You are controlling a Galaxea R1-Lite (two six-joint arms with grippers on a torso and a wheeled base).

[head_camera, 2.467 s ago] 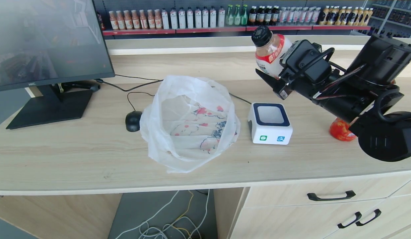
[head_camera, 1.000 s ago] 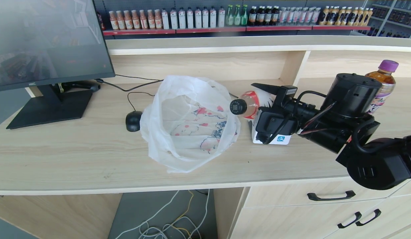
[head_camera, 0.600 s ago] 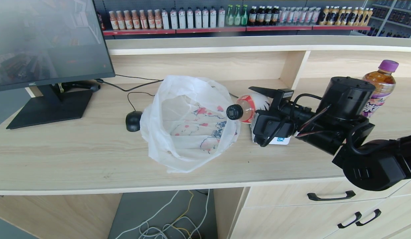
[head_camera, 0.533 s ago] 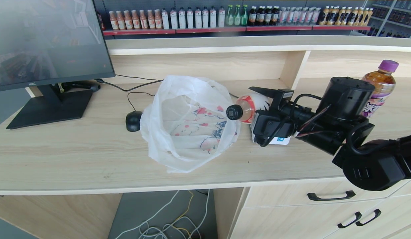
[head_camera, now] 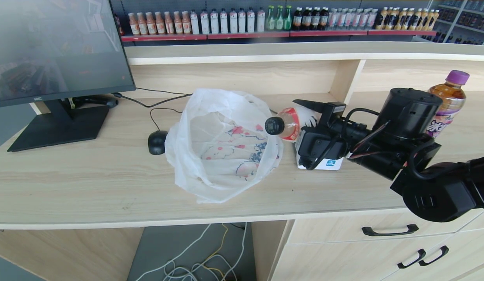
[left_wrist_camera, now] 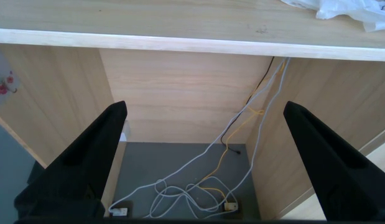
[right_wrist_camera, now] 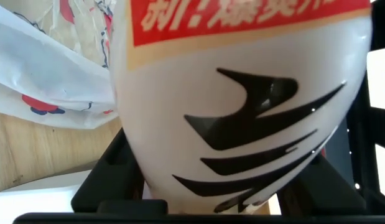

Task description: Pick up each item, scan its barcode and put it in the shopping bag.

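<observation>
**Bottle at the bag's rim, not yet over its mouth**

The right hand (head_camera: 301, 121) is clenched on the lower body of the bottle (head_camera: 286, 124), which lies sideways with its black cap pointing at the shopping bag (head_camera: 222, 148). The cap sits just at the bag's right rim, and the scanner (head_camera: 331, 164) is just right of the bag, under the hand. The left hand (left_wrist_camera: 206, 109) is spread wide and empty below the table (head_camera: 89, 175) edge, well apart from the bag.

The bag's wall looks limp. If the cap drives into the rim, it could fold the mouth shut or shove the bag aside. Let go too soon, the round bottle would likely land between bag and scanner and roll.

Earlier, the bottle was held aslant, high beyond the scanner. It has since tipped further, come down, and in the last half second edged up and toward the bag.
</observation>
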